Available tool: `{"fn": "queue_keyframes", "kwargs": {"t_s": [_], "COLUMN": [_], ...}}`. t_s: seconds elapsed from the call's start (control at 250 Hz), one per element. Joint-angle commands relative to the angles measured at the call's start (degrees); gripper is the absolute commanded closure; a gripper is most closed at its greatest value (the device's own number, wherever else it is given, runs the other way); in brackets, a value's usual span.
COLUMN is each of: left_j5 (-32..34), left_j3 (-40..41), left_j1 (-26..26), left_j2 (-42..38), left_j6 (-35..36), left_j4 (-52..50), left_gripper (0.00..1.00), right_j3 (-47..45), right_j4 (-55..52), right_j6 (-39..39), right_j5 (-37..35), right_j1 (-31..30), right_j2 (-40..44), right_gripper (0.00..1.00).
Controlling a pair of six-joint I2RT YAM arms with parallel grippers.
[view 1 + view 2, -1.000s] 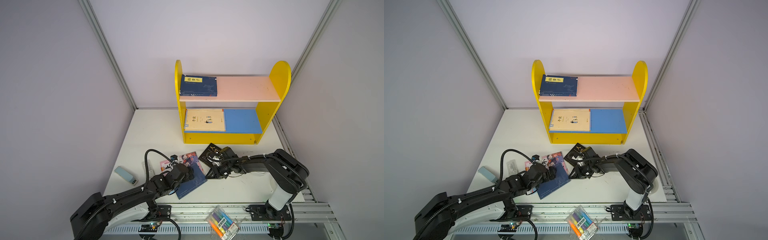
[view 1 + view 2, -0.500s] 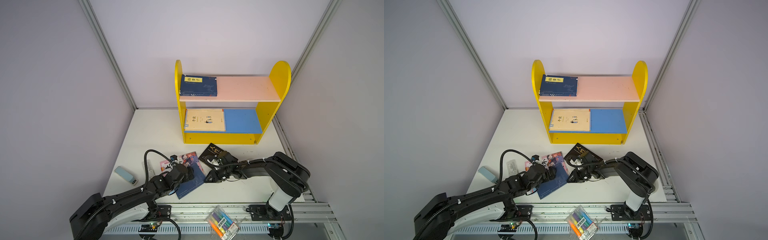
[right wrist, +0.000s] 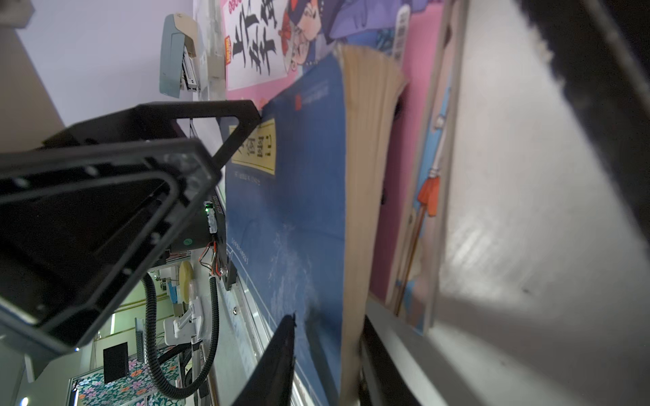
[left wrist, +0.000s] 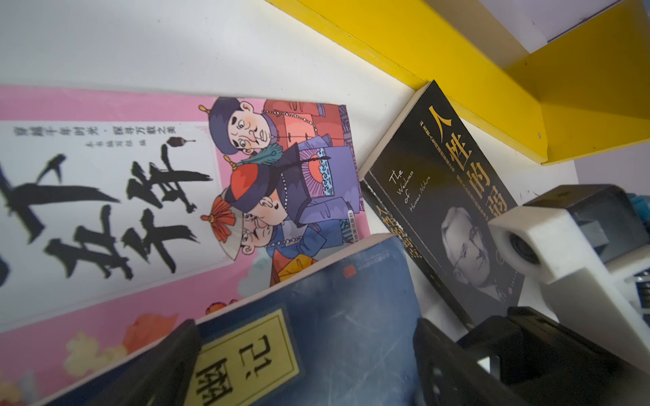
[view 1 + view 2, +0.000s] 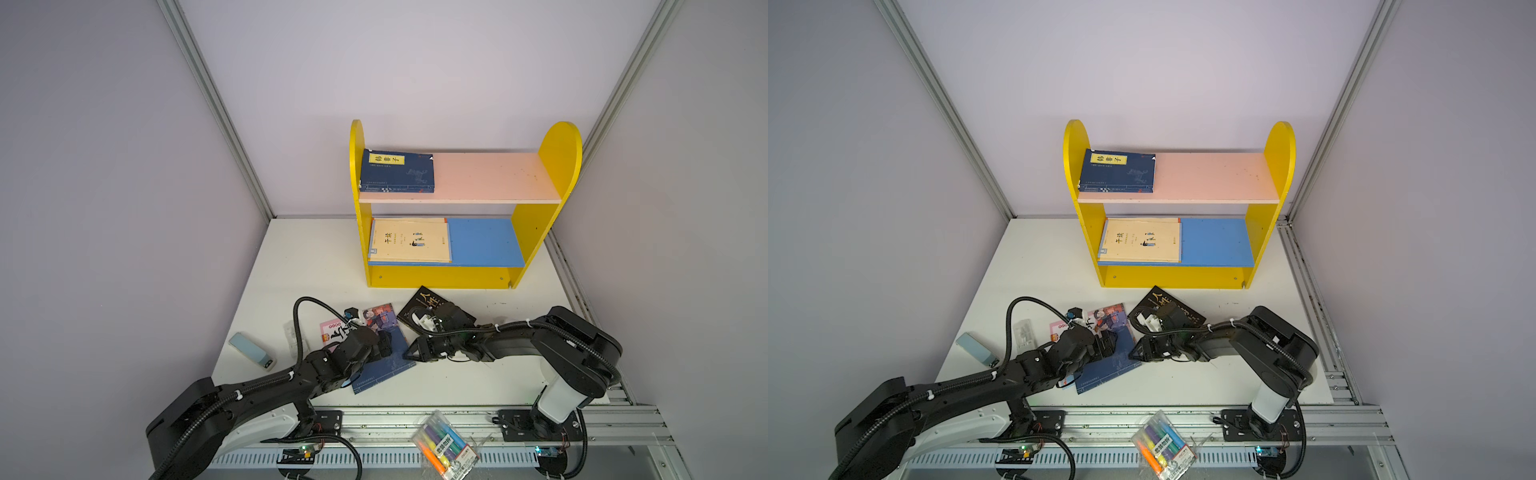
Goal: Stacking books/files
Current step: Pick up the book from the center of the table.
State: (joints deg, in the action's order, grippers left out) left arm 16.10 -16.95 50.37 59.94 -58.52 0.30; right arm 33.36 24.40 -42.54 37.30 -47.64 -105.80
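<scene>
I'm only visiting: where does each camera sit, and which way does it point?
Both top views: high over the table's near edge, looking down toward the yellow shelf; both arms, left end effector and right end effector show.
Left wrist: on the left arm, just above the navy book, facing the shelf; its fingers show.
Right wrist: on the right arm, near table level, facing that book's page edge; its fingers and the left end effector show.
Shared: both wrist views catch the navy book and pink cartoon book.
</scene>
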Motion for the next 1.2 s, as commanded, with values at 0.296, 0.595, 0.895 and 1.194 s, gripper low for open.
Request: {"fn": "queue_keyframes", "kwargs": {"t_s": [0.296,0.595,0.895,1.194], "left_j5": [-6.8,1.8,2.5,-1.2], "left_j3": [1.6,-4.5,-11.4,-13.9], "left_j1": [0.0,-1.1,-6.4,-11.7], "left_j2": [-3.4,-15.3,-22.7,-22.2], "left_j6": [-1.7,4.4,12.0,15.6], "left_j4": [-9.5,-18.7,-21.6,-21.7], "left_gripper": [0.02,0.02,0.02,0.02], "right_j3": [2.3,9.1,17.9,30.6], "right_j4": [0.0,-20.0,-39.6,-54.5], "right_j6": [2.2,12.2,22.8,30.9], "right_j5": [0.3,-3.4,-9.3,-13.9], "right_j1": [-0.7,0.4,5.0,8.4], "right_j2": [2.7,10.5,24.9,32.9], "right_gripper": [0.9,0.97,0.98,0.99]}}
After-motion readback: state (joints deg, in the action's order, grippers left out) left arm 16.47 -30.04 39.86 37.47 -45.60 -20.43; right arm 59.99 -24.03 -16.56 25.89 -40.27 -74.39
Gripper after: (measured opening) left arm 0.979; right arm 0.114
